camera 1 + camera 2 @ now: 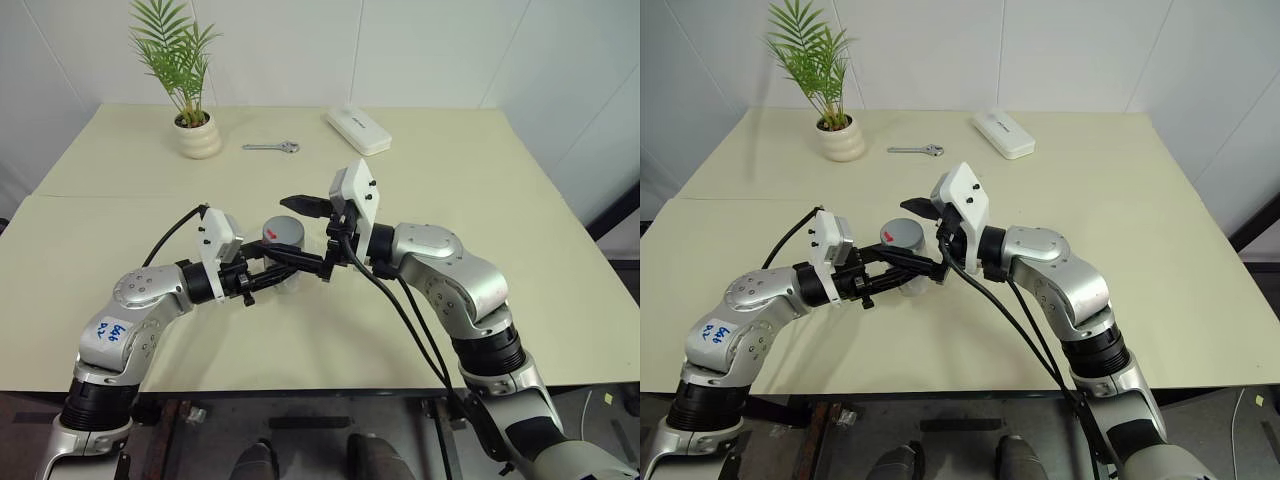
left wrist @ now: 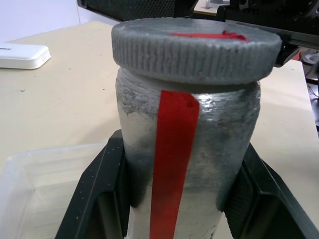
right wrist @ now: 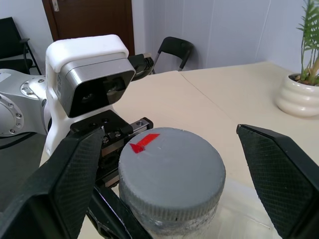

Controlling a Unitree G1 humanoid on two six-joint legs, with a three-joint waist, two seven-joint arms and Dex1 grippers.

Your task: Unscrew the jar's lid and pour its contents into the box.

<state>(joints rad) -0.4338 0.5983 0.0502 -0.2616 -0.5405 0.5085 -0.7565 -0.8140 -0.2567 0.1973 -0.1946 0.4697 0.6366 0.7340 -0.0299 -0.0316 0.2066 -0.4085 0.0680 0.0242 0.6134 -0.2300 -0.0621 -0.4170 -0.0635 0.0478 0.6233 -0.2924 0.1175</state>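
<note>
table (image 1: 515, 285): we see a wide pale tabletop; everything the task needs sits near its front middle, between our two arms.

box (image 2: 35, 194): a shallow clear tray lies on the table just under and beside the jar; we judge the pour will need only a short tip once the lid is off.

jar (image 2: 187, 164): we hold it upright, long axis vertical, lifted a little over the tray, with a red strip running down its side.

left gripper (image 1: 285, 262): its two black fingers (image 2: 94, 199) are pinched against opposite sides of the jar's body, below the cap, reaching in roughly level from our left.

lid (image 3: 172, 172): the ribbed grey cap is still seated on the jar, flat top up, with a red mark on it.

right gripper (image 3: 169, 164): its fingers are spread wide, one on either side of the cap and both clear of it; in the head view it comes in from our right and a little above the jar's top.

key relation: the cap lies between the right gripper's spread fingers, so we judge this arm is the one placed to close on the rim and turn about the jar's upright axis while the left holds the body.

risk: we judge that uneven closing could tilt the jar in the left grip.

contents: hidden inside; we cannot see them.
</note>
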